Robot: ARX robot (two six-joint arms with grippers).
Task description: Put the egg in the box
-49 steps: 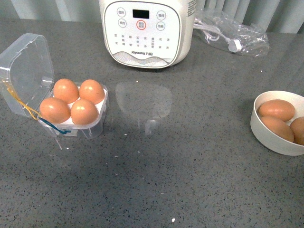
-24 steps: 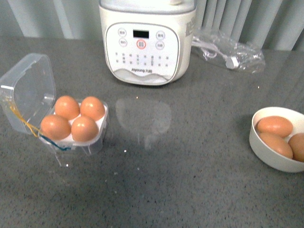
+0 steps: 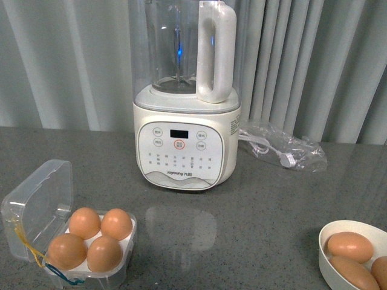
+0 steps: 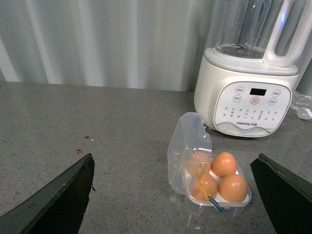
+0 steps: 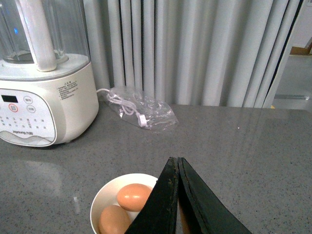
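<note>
Front view: shows neither arm. Places the box [image 3: 37, 202] low on the left of the grey counter [image 3: 260, 211], lid open and standing up beside the tray. Finds eggs [image 3: 84, 222] in all four cells, with yellow and blue bands hanging at the box's near corner. Puts a white blender [image 3: 186, 151] at the back in the middle, a clear bag [image 3: 284, 151] with a cable just to its right, and a white bowl [image 3: 326, 257] at the lower right edge with spare eggs [image 3: 349, 246] inside.

Left wrist view: shows the left claw [image 4: 173, 158] spread wide, one dark finger at each side, gripping nothing. Frames the open box [image 4: 187, 144] between and beyond them, just in front of the blender [image 4: 248, 105], all cells full.

Right wrist view: shows the right claw [image 5: 174, 161] pressed together, tips meeting over the far rim of the bowl [image 5: 103, 197]. Leaves two spare eggs [image 5: 134, 196] visible beside the fingers.
</note>
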